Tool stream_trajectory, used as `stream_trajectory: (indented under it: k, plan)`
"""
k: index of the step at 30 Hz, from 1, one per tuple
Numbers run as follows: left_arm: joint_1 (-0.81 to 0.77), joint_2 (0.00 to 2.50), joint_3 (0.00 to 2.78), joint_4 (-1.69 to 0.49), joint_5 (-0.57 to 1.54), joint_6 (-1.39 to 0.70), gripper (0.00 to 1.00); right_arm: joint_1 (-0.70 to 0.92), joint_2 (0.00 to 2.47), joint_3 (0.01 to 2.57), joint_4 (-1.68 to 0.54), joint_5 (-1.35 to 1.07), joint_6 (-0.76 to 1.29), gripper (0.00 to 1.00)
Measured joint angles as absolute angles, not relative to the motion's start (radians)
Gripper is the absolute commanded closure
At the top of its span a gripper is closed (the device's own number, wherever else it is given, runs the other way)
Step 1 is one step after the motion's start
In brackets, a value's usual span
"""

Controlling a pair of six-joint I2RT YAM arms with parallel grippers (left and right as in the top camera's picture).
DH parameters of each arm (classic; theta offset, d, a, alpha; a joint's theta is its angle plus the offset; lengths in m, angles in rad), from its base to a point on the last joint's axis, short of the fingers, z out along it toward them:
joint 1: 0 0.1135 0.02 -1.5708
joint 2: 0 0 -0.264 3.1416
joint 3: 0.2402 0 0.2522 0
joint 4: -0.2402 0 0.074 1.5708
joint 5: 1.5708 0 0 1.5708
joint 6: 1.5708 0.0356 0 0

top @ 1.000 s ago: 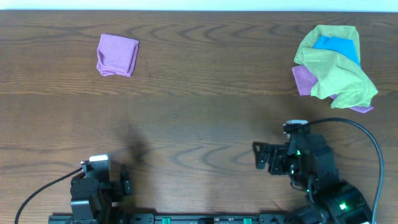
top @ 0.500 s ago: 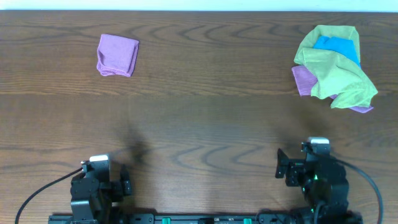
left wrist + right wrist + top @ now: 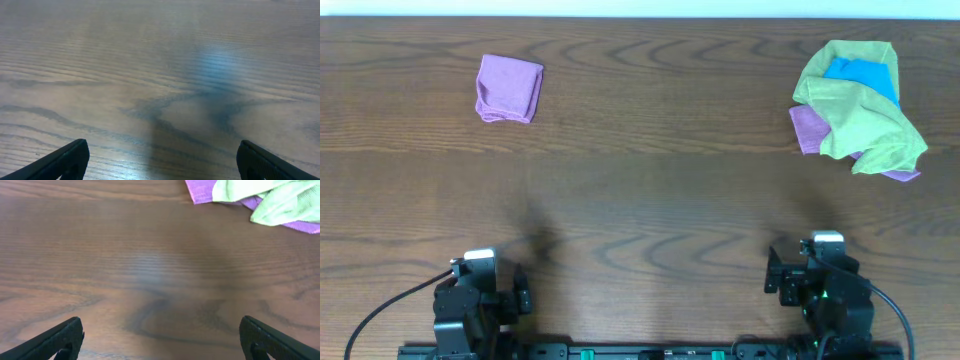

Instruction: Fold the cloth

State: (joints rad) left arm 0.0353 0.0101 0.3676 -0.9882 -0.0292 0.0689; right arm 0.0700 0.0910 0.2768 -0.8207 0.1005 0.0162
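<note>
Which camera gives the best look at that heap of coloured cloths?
The overhead view: the whole heap shows, a green cloth lying over blue and purple ones. The right wrist view catches only its near edge, green over purple. The left wrist view shows none of it, just table.

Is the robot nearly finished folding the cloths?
Not yet. One purple cloth lies folded at the far left. The left gripper and right gripper are open and empty. The heap at the far right, green cloth over blue cloth and a second purple cloth, is unfolded.
</note>
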Motion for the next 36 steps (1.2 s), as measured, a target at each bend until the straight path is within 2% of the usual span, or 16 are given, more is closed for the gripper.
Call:
stream_trajectory:
  k: [11, 36]
  plan:
    - [0.035, 0.010, 0.368, -0.988, -0.029, 0.069, 0.05, -0.025, 0.052, 0.271, -0.868, 0.101, 0.010, 0.01]
    - [0.035, 0.010, 0.368, -0.989, -0.029, 0.069, 0.05, -0.027, 0.028, 0.231, -0.874, 0.036, 0.009, 0.01]
